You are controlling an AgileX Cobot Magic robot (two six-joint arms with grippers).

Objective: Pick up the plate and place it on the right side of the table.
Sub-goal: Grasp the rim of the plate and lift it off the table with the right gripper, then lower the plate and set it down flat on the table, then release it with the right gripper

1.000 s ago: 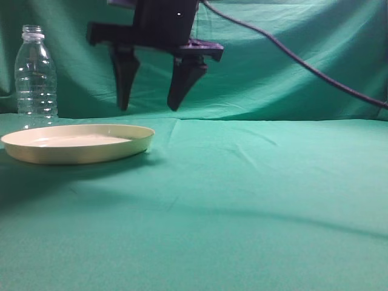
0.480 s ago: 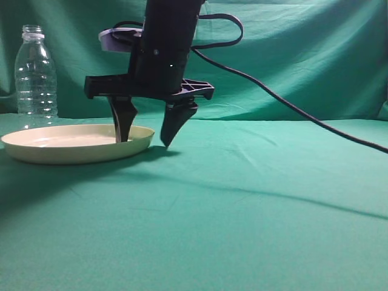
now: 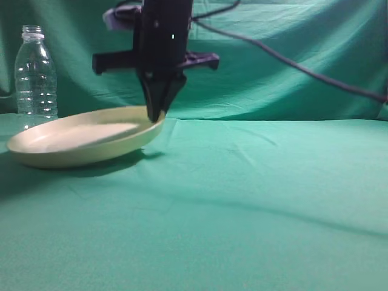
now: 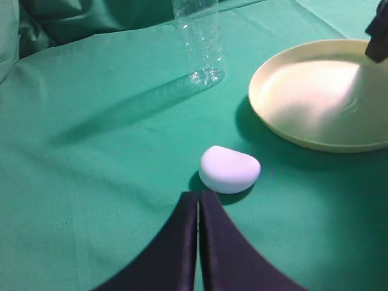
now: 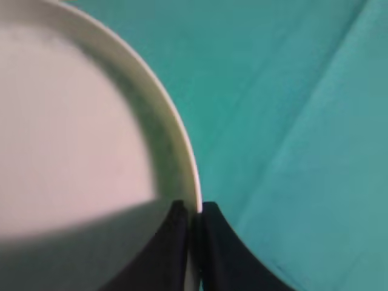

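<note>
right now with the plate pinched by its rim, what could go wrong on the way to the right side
1. The right gripper holds the plate only by a thin bit of rim, one edge tilted up; it could slip or swing out.
2. The plate's far edge looks low to the table and may drag on the wrinkled cloth.
3. The bottle stands close behind the plate; a swing could tip it.

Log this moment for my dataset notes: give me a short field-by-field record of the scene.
plate: wide cream-yellow plastic plate, right edge tilted up, left edge on the table
right gripper: shut on the plate's rim
left gripper: shut, holding nothing
table: teal-green cloth surface
bottle: clear plastic bottle, upright behind the plate
other: white rounded lump on the cloth near the left gripper
</note>
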